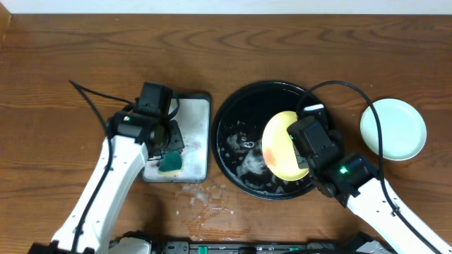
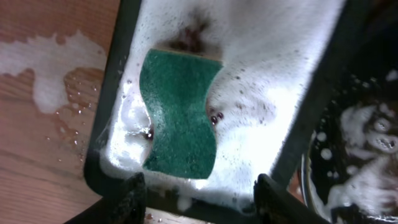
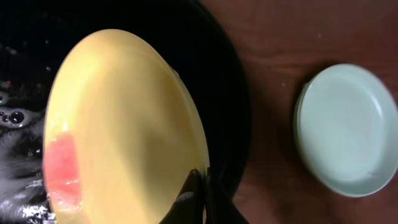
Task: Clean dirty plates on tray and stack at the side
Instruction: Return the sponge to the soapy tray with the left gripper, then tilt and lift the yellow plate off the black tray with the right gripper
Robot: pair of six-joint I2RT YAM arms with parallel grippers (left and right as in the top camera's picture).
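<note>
Right end effector point(image 3: 200, 186) is clenched on the rim of the yellow plate point(image 1: 281, 144), which is held tilted over the black tray point(image 1: 233, 116); a red-orange smear point(image 3: 61, 165) is seen on its face. Left end effector point(image 2: 199, 200) is released, fingers wide apart, above the green sponge point(image 2: 180, 115) lying in the foamy grey tray point(image 1: 201, 141). A mint plate point(image 1: 393, 129) is set on the worktop point(image 1: 70, 42), right of the black tray and apart from it.
</note>
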